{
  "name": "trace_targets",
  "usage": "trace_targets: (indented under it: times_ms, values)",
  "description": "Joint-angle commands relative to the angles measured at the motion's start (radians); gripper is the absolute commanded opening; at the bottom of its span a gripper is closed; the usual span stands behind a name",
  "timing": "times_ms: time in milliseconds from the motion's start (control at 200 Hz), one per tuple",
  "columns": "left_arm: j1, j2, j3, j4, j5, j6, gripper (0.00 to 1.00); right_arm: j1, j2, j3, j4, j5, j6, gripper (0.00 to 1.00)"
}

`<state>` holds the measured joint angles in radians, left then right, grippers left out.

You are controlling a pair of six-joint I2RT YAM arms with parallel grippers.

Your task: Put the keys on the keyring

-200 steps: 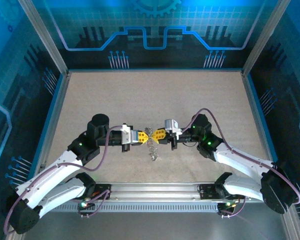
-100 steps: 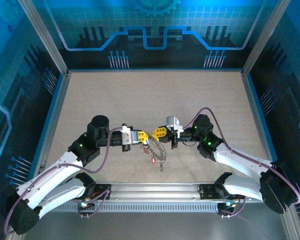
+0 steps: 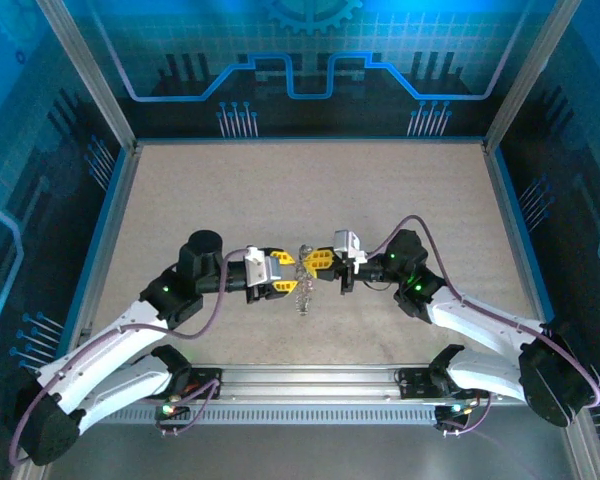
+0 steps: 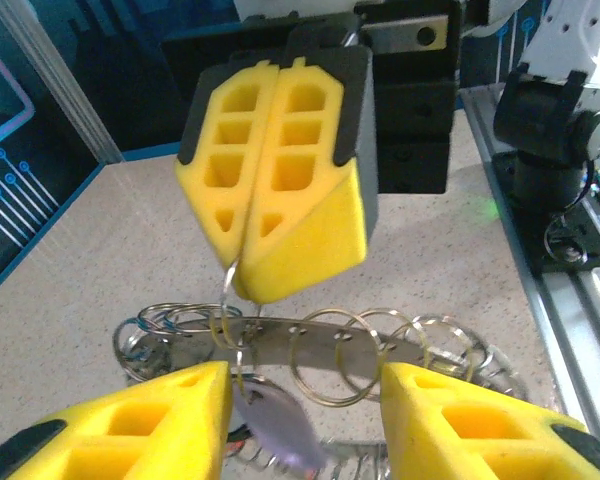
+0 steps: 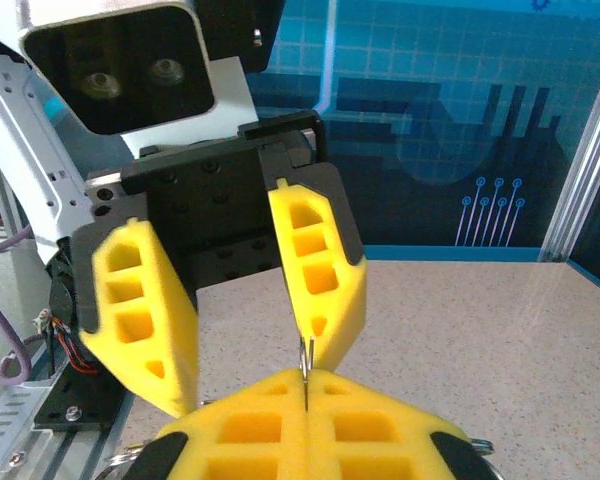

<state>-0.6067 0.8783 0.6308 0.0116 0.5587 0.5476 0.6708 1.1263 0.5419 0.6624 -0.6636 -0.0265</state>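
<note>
My right gripper (image 3: 313, 262) is shut on a thin wire loop of the keyring (image 5: 305, 372), which pokes up between its yellow pads. From the left wrist I see those shut pads (image 4: 280, 180) pinching the loop, with a curved metal strip (image 4: 310, 335) carrying several small rings hanging below. The keys (image 3: 302, 288) dangle under it well above the table; one blurred key (image 4: 278, 420) hangs low. My left gripper (image 3: 285, 277) is open, its fingers either side of the bunch and touching nothing. In the right wrist view the left gripper (image 5: 250, 370) faces mine, jaws apart.
The speckled beige table (image 3: 300, 190) spreads behind and to both sides of the grippers. A metal rail (image 3: 310, 385) runs along the near edge. Blue walls with frame posts (image 3: 85, 75) enclose the workspace.
My left gripper has opened and let go of the bunch. The bunch, stretched between both grippers half a second ago, now hangs bunched from the right gripper alone.
</note>
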Motion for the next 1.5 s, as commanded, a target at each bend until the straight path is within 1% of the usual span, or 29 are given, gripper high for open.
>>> trace_targets:
  times_ms: [0, 100, 335, 560, 670, 770, 885, 1011, 1101, 1236, 1276, 1391, 1496]
  values:
    - [-0.002, 0.013, 0.021, 0.003, -0.067, -0.023, 0.38, 0.021, 0.004, 0.024, 0.013, -0.001, -0.049, 0.0]
    - [-0.002, 0.011, 0.031, -0.008, -0.087, -0.029, 0.35, 0.027, 0.011, 0.028, 0.004, 0.005, -0.061, 0.0]
    - [-0.002, 0.013, 0.024, -0.004, -0.074, -0.025, 0.29, 0.039, 0.035, 0.042, -0.013, -0.008, -0.086, 0.0]
    - [0.0, -0.001, 0.02, -0.017, -0.12, -0.007, 0.28, 0.045, 0.05, 0.043, -0.003, -0.01, -0.093, 0.0]
    - [0.0, -0.034, 0.009, -0.037, -0.157, -0.01, 0.29, 0.045, 0.058, 0.044, 0.003, -0.014, -0.095, 0.0]
    - [0.0, -0.062, -0.009, 0.001, -0.23, -0.028, 0.36, 0.047, 0.054, 0.038, 0.013, -0.01, -0.098, 0.0]
    - [0.002, -0.066, 0.003, 0.002, -0.269, -0.054, 0.36, 0.048, 0.054, 0.041, 0.02, -0.01, -0.098, 0.0]
    - [0.002, -0.019, 0.023, -0.027, -0.209, -0.064, 0.31, 0.049, 0.047, 0.044, 0.004, -0.012, -0.11, 0.0]
    - [0.002, 0.001, 0.053, -0.082, -0.158, -0.059, 0.31, 0.046, 0.047, 0.048, -0.006, -0.011, -0.118, 0.0]
    - [0.001, -0.001, 0.038, -0.083, -0.105, -0.043, 0.31, 0.047, 0.045, 0.047, -0.011, -0.016, -0.123, 0.0]
    - [0.001, -0.001, 0.04, -0.091, -0.089, -0.041, 0.33, 0.047, 0.044, 0.044, -0.008, -0.011, -0.121, 0.0]
    - [0.001, -0.009, 0.034, -0.101, -0.06, -0.039, 0.42, 0.046, 0.043, 0.046, -0.014, -0.016, -0.129, 0.0]
    - [0.002, -0.009, 0.03, -0.096, -0.045, -0.045, 0.43, 0.047, 0.035, 0.038, -0.02, -0.004, -0.135, 0.0]
